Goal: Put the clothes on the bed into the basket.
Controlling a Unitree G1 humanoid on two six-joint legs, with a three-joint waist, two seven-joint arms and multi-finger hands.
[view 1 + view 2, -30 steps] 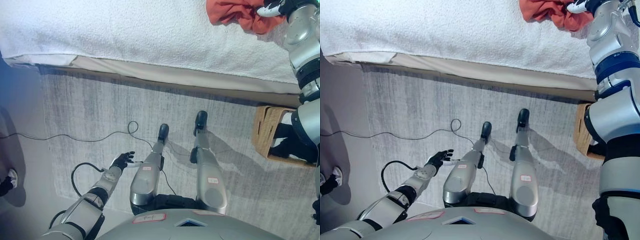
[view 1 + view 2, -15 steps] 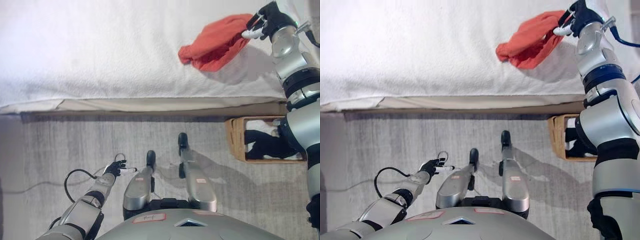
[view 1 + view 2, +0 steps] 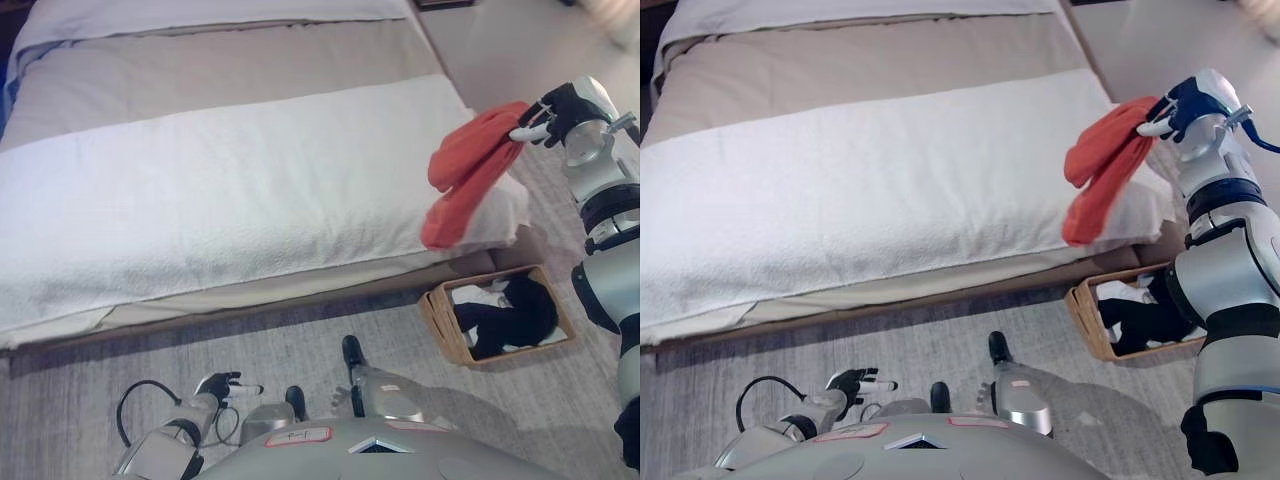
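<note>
My right hand (image 3: pixel 552 110) is shut on an orange-red garment (image 3: pixel 463 170) and holds it up above the right end of the bed (image 3: pixel 230 190). The cloth hangs down from the hand over the bed's corner. It also shows in the right eye view (image 3: pixel 1098 168). A wicker basket (image 3: pixel 440 325) stands on the floor below, next to the bed's corner, with black and white clothes (image 3: pixel 505 315) in it. My left hand (image 3: pixel 222 385) is low at the bottom left above the floor, its fingers relaxed and holding nothing.
The bed has a white towelling cover and a beige blanket band (image 3: pixel 220 70) behind it. A grey carpet (image 3: pixel 150 360) runs along the bed's near side. Bare floor (image 3: pixel 500 40) lies beyond the bed's right end.
The camera has swung up and back, so more of the bed shows. My right hand has lifted the orange-red garment off the bed; it now hangs free at the bed's right corner.
</note>
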